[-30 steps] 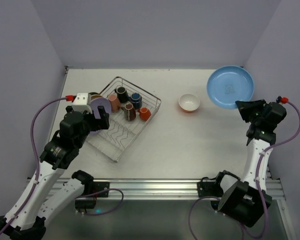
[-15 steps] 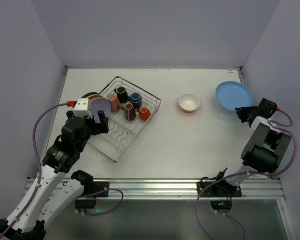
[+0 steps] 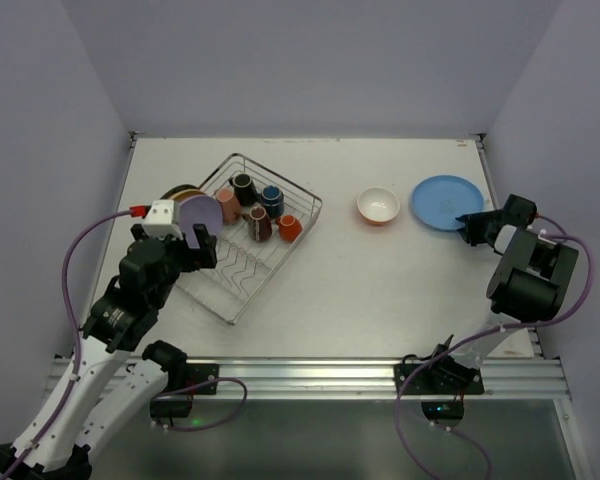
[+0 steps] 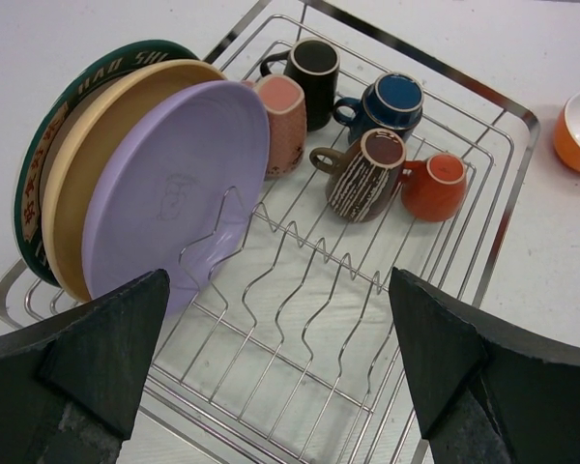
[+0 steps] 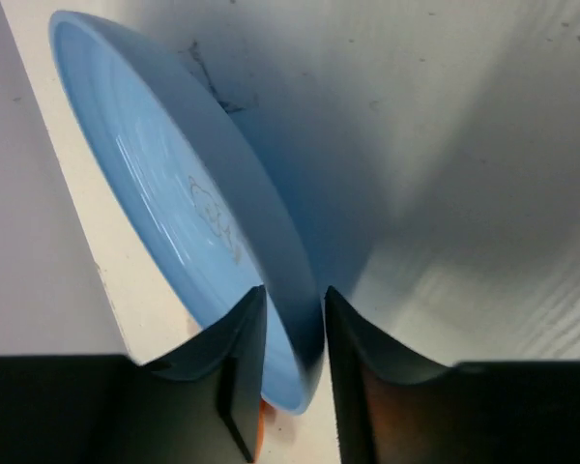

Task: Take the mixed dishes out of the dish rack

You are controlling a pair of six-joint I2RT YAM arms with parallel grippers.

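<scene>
The blue plate lies at the far right of the counter, well apart from the dish rack, with the orange bowl upright, white inside showing, just to its left; both count as unloaded. The right gripper is at the plate's near-right edge with one jaw on each side of the rim, a hold suited to carrying a plate by its edge and laying it flat. Whether the jaws are clenched on the rim or have let go cannot be told, as they sit very close to it on both sides. In the rack, three plates stand on edge at the left end, propped by the wavy wire dividers and leaning together: the lavender plate in front, the yellow plate behind it, and the pattern-rimmed plate at the back. Five mugs cluster at the far end: the black mug, pink mug, blue-lined mug, brown mug and orange mug. The rack's near floor is bare wire. The left gripper hovers over that bare part with jaws released and spread wide, holding nothing and facing the lavender plate, probably the next dish to come out.
</scene>
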